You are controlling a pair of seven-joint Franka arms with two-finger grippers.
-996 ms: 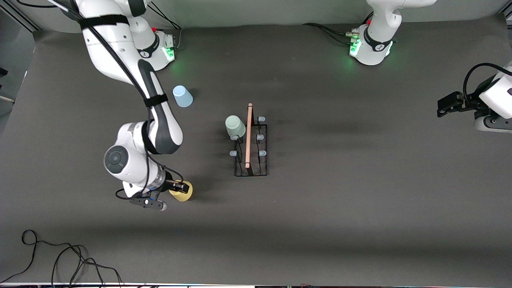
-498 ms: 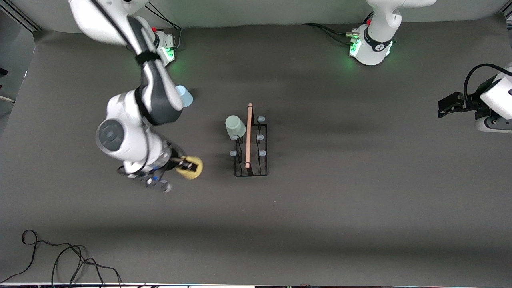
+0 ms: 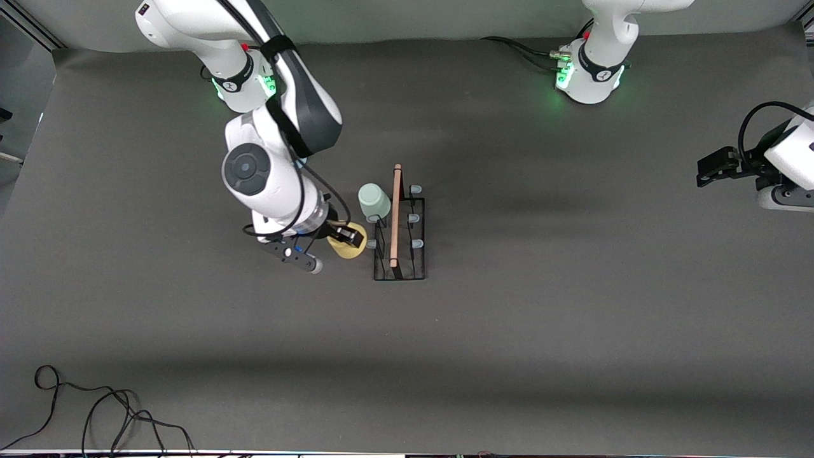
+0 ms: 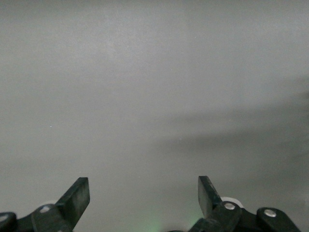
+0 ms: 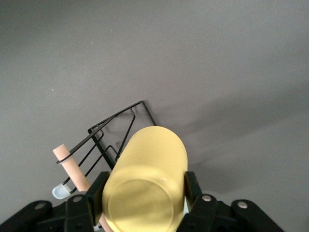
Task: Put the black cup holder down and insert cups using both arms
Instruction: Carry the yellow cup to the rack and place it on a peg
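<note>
On the dark grey matte table (image 3: 540, 331) we see the black wire cup holder with a light wooden rod handle (image 3: 399, 222) standing near the middle, the two green-lit round arm bases (image 3: 588, 79) along the edge farthest from the front camera, and a loose black cable (image 3: 95, 413) at the nearest edge.

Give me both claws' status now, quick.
Right claw: shut on the yellow cup, beside the black cup holder.
Left claw: open, holding nothing, waiting at its end of the table.
</note>
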